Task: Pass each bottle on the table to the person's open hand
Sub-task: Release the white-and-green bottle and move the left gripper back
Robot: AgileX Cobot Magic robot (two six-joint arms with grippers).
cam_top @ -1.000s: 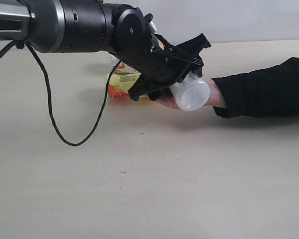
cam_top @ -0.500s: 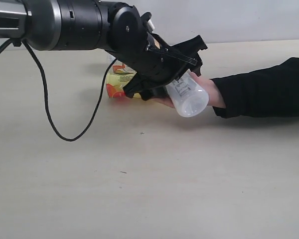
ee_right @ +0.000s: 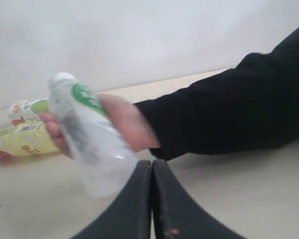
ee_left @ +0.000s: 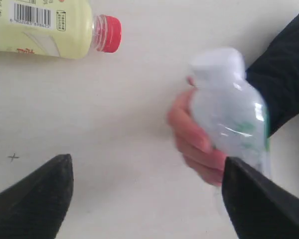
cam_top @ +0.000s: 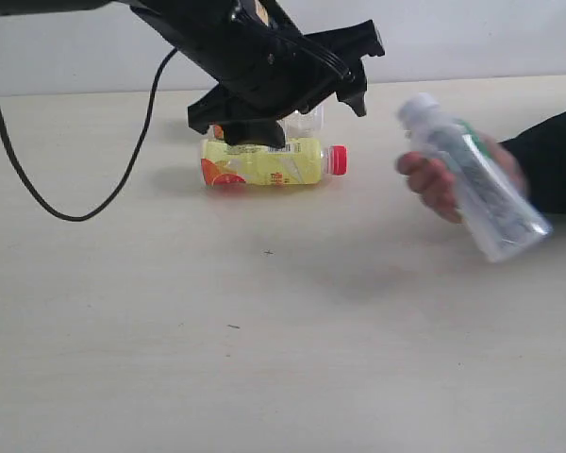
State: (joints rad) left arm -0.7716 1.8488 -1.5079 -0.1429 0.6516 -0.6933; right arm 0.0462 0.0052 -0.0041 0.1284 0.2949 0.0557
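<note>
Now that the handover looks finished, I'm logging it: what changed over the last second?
The robot's left hand let go of the white bottle and rose back toward the left. The person's hand now grips it, drawn rightward. The yellow bottle lies where it was.

One bottle [cam_top: 264, 162] lies on its side on the tabletop [cam_top: 264, 359], with a second bottle [cam_top: 309, 121] just behind it and the robot's left hand [ee_left: 147, 164] above both. Well to their right, the person's hand [cam_top: 432, 179] holds a third bottle [cam_top: 476, 184] tilted above the tabletop.
</note>
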